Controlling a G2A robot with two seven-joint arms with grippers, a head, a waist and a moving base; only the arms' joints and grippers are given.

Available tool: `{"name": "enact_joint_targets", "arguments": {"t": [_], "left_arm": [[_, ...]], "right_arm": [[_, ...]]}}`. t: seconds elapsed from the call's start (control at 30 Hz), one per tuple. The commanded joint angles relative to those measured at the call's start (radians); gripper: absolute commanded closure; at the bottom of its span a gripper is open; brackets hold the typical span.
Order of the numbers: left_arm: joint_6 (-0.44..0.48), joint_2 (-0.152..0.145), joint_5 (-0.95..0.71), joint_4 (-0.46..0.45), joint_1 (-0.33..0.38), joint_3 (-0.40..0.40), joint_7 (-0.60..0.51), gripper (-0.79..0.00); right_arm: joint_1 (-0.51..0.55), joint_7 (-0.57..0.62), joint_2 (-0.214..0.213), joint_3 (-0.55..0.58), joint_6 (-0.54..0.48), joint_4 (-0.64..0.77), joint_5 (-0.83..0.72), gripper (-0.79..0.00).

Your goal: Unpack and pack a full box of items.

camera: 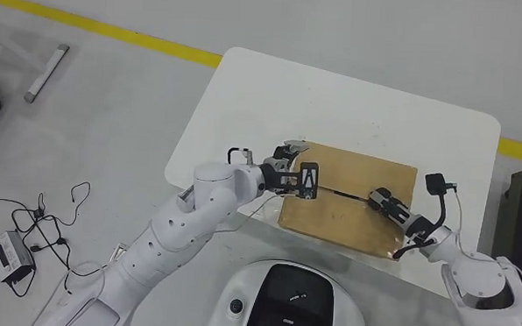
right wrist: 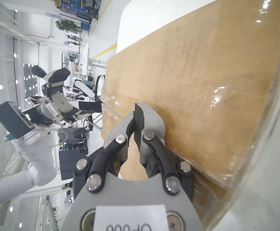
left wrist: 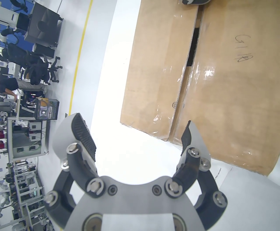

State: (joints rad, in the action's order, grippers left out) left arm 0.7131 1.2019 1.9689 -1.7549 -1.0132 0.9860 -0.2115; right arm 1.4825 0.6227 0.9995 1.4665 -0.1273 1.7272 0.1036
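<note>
Left gripper, fingers spread and empty, at one end of the closed box on the table; right gripper, fingers together on nothing, at the other end — unpacking not begun. Next, probably: prise a flap at the seam.

- Top view: mounted above the arms, facing straight down. It is far off and takes in the whole table, the box and the floor around.
- Left wrist view: sits behind the left gripper and looks past its fingers along the box top. Close in, with the room off to one side.
- Right wrist view: sits behind the right gripper, very near, skimming the box top toward the left gripper farther off.
- Shared: the box top in all three views, table edge and room in both wrist views.
</note>
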Motion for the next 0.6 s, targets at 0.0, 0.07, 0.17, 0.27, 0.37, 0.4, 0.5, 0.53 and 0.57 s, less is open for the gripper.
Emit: {"name": "enact_joint_targets", "arguments": {"t": [0.0, 0.07, 0.17, 0.27, 0.37, 0.4, 0.5, 0.53, 0.57], "left_arm": [[0.014, -0.004, 0.011, -0.027, -0.009, 0.010, -0.004, -0.785], [0.031, -0.010, 0.035, -0.060, -0.025, 0.026, -0.024, -0.785], [0.057, -0.023, 0.103, -0.135, -0.058, 0.053, -0.074, -0.785], [0.125, -0.040, 0.263, -0.233, -0.108, 0.034, -0.134, -0.785], [0.155, -0.053, 0.369, -0.282, -0.163, 0.028, -0.171, -0.785], [0.154, -0.056, 0.392, -0.283, -0.179, 0.030, -0.176, -0.785], [0.121, -0.061, 0.404, -0.270, -0.221, 0.045, -0.168, -0.785], [0.116, -0.063, 0.418, -0.263, -0.228, 0.044, -0.165, -0.785], [0.107, -0.064, 0.427, -0.253, -0.235, 0.044, -0.158, -0.785]], "right_arm": [[-0.006, -0.001, 0.001, -0.005, 0.006, -0.002, 0.005, 0.000], [-0.011, 0.000, 0.001, -0.008, 0.012, -0.003, 0.013, 0.000], [-0.017, -0.005, 0.002, -0.008, 0.022, -0.006, 0.027, 0.000], [-0.020, -0.005, 0.002, -0.005, 0.020, -0.007, 0.024, 0.000], [-0.020, -0.004, 0.002, -0.001, 0.016, -0.009, 0.021, 0.000], [-0.020, -0.004, 0.002, -0.001, 0.014, -0.011, 0.021, 0.000], [-0.019, -0.001, 0.003, -0.002, 0.009, -0.014, 0.016, 0.000], [-0.018, 0.001, 0.003, -0.002, 0.007, -0.013, 0.017, 0.000], [-0.017, 0.002, 0.003, -0.002, 0.006, -0.013, 0.018, 0.000]]}}
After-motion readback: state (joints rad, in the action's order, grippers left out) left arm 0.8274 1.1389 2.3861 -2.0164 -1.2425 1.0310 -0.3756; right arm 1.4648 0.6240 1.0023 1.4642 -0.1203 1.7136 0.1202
